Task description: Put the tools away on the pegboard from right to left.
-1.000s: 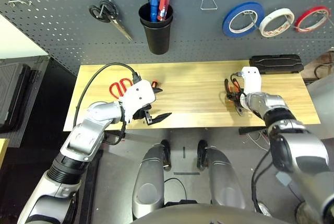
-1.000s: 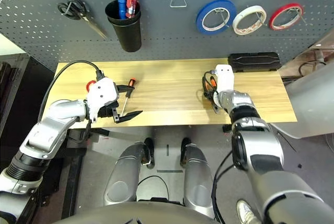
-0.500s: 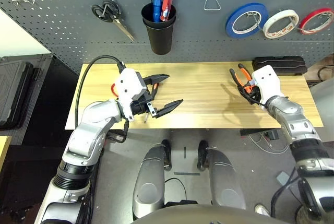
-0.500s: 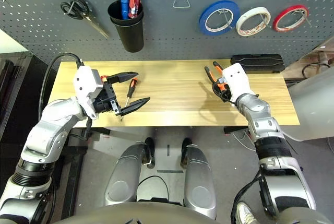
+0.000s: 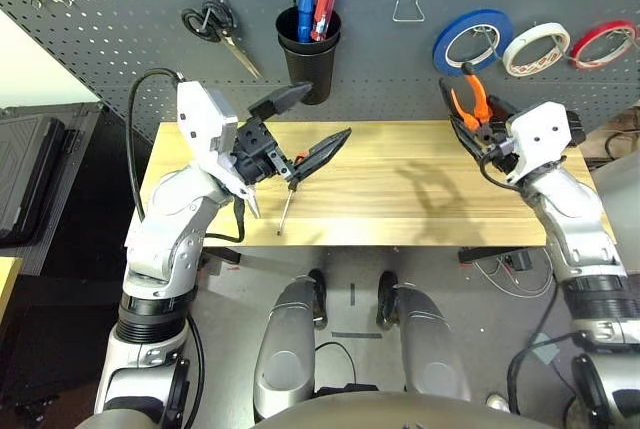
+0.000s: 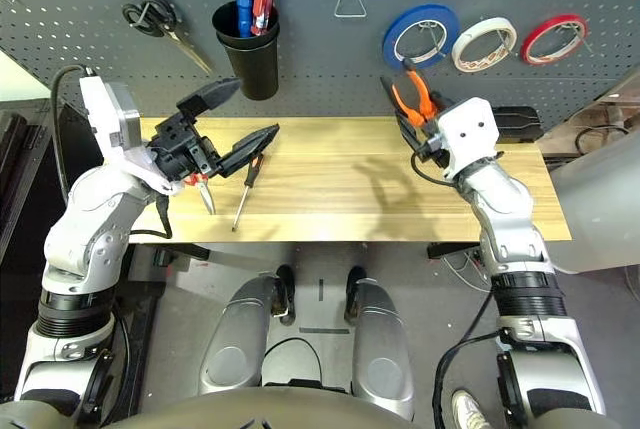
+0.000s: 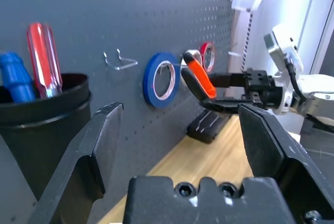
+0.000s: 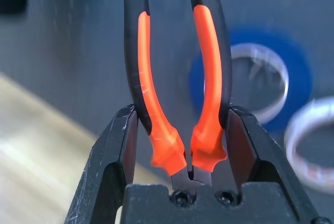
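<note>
My right gripper [image 5: 480, 131] is shut on the orange-and-black pliers [image 5: 468, 99], held off the table with the handles pointing up at the pegboard [image 5: 120, 49], just below the blue tape roll [image 5: 470, 41]. In the right wrist view the pliers [image 8: 177, 78] sit between both fingers. The whitish tape roll [image 5: 530, 47] hangs on the board. My left gripper [image 5: 328, 111] is open and holds nothing, raised in front of the black cup [image 5: 305, 54]. The slim screwdriver [image 5: 287, 201] lies on the table beneath it. The red-handled scissors [image 6: 203, 192] are mostly hidden behind that gripper.
Black-handled scissors [image 5: 215, 29] hang left of the cup, which holds a blue and a red screwdriver. A bare wire hook [image 5: 408, 9] sits between the cup and the blue tape. A red tape roll [image 5: 598, 39] hangs far right. A black case [image 6: 520, 119] lies on the table's back right.
The right gripper has lifted the pliers off the table up toward the pegboard. The left gripper has risen from the table and swung up toward the cup, still open.
</note>
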You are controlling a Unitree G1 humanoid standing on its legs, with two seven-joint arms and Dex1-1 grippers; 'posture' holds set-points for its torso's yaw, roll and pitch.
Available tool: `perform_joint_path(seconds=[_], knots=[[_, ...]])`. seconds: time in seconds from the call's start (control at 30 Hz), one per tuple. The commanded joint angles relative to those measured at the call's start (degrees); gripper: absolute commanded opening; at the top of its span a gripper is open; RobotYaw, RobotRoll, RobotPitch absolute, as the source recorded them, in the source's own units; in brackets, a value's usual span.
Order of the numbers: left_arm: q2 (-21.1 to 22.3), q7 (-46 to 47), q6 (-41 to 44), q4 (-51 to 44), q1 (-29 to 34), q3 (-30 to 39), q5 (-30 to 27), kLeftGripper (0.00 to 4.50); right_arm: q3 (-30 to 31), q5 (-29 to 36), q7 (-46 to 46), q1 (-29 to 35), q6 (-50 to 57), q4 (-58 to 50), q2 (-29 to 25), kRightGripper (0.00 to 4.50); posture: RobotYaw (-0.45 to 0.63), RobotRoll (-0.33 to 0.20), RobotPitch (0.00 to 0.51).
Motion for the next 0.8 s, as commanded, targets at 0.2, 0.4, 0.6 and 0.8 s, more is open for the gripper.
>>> perform_joint_path(seconds=[0.2,0.4,0.6,0.8], knots=[[-0.1,0.9,0.0,0.4,-0.9,0.7,-1.1,4.50,-0.7,2.0,-3.2,-9.4,3.1,-5.9,2.8,2.66,0.12,0.000,0.186],[0.2,1.4,0.1,0.1,-0.6,0.3,-0.6,4.50,-0.5,2.1,-6.4,-18.6,7.0,-6.9,5.8,2.66,0.12,0.000,0.190],[0.5,1.7,0.5,0.0,-0.8,-0.2,-0.4,4.50,-1.3,3.0,-8.2,-28.3,6.6,1.4,9.1,2.66,0.13,0.000,0.194],[0.7,2.3,0.9,-0.4,-0.8,-0.5,-0.1,4.50,-1.4,3.5,-8.3,-33.7,1.3,13.1,12.8,2.66,0.15,0.000,0.201]])
